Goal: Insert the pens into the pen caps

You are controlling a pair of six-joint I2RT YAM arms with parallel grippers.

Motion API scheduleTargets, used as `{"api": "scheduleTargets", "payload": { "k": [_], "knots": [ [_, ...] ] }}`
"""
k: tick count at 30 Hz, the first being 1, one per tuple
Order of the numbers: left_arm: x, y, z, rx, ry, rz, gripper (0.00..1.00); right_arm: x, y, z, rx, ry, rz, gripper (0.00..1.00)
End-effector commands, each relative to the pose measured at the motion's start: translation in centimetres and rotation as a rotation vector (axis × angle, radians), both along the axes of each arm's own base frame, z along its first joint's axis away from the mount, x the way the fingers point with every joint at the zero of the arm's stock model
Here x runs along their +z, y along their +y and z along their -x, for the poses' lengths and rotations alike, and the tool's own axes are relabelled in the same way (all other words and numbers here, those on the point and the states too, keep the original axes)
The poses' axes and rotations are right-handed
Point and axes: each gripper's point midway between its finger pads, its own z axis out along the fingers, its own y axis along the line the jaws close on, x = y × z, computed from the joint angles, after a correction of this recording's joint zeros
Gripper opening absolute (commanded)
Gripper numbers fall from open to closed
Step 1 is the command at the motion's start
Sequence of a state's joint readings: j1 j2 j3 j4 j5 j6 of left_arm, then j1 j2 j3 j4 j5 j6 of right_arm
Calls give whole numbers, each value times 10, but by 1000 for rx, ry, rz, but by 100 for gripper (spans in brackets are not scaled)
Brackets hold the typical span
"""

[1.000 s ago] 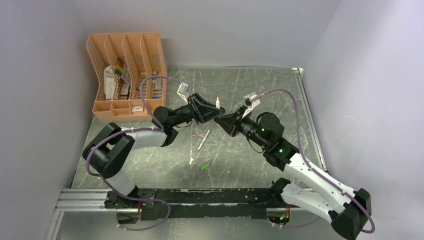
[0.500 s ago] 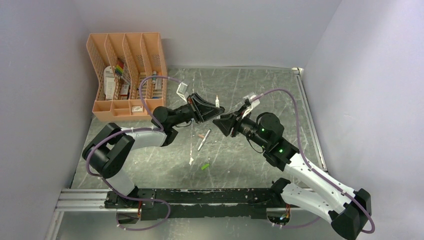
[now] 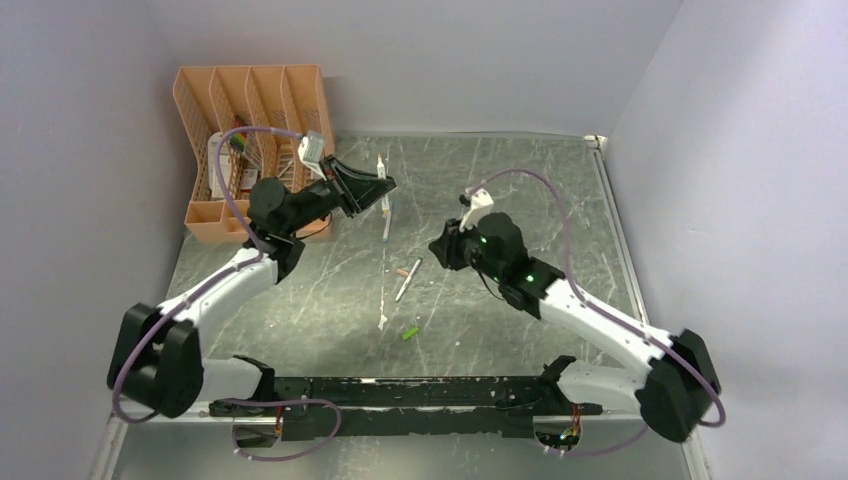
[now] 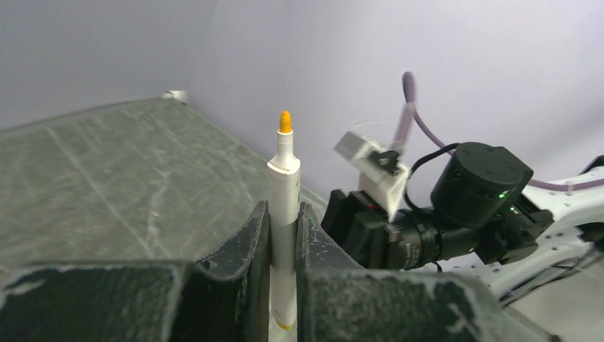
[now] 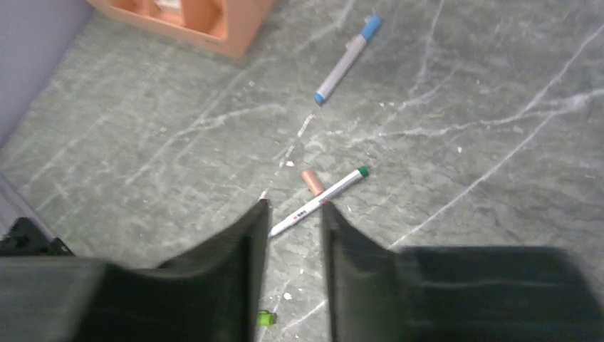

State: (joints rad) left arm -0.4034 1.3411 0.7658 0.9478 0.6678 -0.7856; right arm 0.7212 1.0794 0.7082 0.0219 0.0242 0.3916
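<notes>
The left claw [image 4: 283,214] is clenched on the orange-tipped pen [image 4: 283,178], gripping the white barrel about midway, so the pen stands upright between the fingers with its uncapped orange tip at the top. From above, this claw is lifted off the counter [image 3: 520,180] and sits close to the front of the peach mesh organiser [image 3: 250,110] in the far left corner. The right claw [image 5: 293,210] is released: its two fingers stand apart with nothing between them, and it hangs above the middle of the counter, pointing down at the loose pieces. Right under that gap lies the green-tipped pen [image 5: 317,203], flat on the counter and uncapped, with the orange-pink cap [image 5: 312,182] lying just beside its barrel; I can't tell whether the two touch. The green cap [image 5: 266,318] lies apart from them, nearer the arm bases, seen from overhead as a small bright fleck. Farther back, towards the organiser, the blue-capped pen [image 5: 347,60] lies flat on the counter with its blue cap already on one end. The counter itself is dark green and streaked with pale scratches.
</notes>
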Motion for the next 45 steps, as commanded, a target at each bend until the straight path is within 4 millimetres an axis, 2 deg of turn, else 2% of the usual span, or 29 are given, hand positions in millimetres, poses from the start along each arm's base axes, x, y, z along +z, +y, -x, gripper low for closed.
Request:
{"api": "scheduleTargets", "payload": {
  "k": [1,3,4,7,10,16,18,20,30,31,34,35,40,41,45],
  "knots": [
    [-20,18,-13,137,28,-252,7,-8,21,-29,-14,48,75,19],
    [-21,25,-11,157,35,-278,7,-29,39,-38,11,85,151,10],
    [-21,27,-8,156,37,-280,7,-39,46,-41,12,98,192,1],
    [-29,35,-2,171,62,-282,7,-66,68,-47,27,145,287,0],
    [-35,41,5,175,77,-276,7,-90,79,-38,45,199,315,0],
    [-38,45,11,175,76,-273,7,-127,70,-14,50,289,313,0],
    [-40,42,13,150,77,-265,7,-144,63,-7,45,321,333,0],
    [-44,39,13,131,86,-256,7,-153,60,-4,42,338,339,0],
    [-56,36,7,118,110,-256,7,-142,67,-7,59,297,306,0],
    [-56,36,6,121,110,-258,7,-141,67,-9,60,288,309,2],
    [-59,37,5,125,116,-261,7,-146,68,-15,54,285,349,30],
    [-60,37,5,125,117,-262,7,-148,68,-17,51,283,363,33],
    [-61,38,4,127,117,-260,7,-150,69,-23,58,251,393,37],
    [-62,39,4,128,120,-259,7,-142,75,-30,58,231,379,37],
    [-62,39,3,125,123,-257,7,-145,79,-33,78,219,402,38]
  ]
}}
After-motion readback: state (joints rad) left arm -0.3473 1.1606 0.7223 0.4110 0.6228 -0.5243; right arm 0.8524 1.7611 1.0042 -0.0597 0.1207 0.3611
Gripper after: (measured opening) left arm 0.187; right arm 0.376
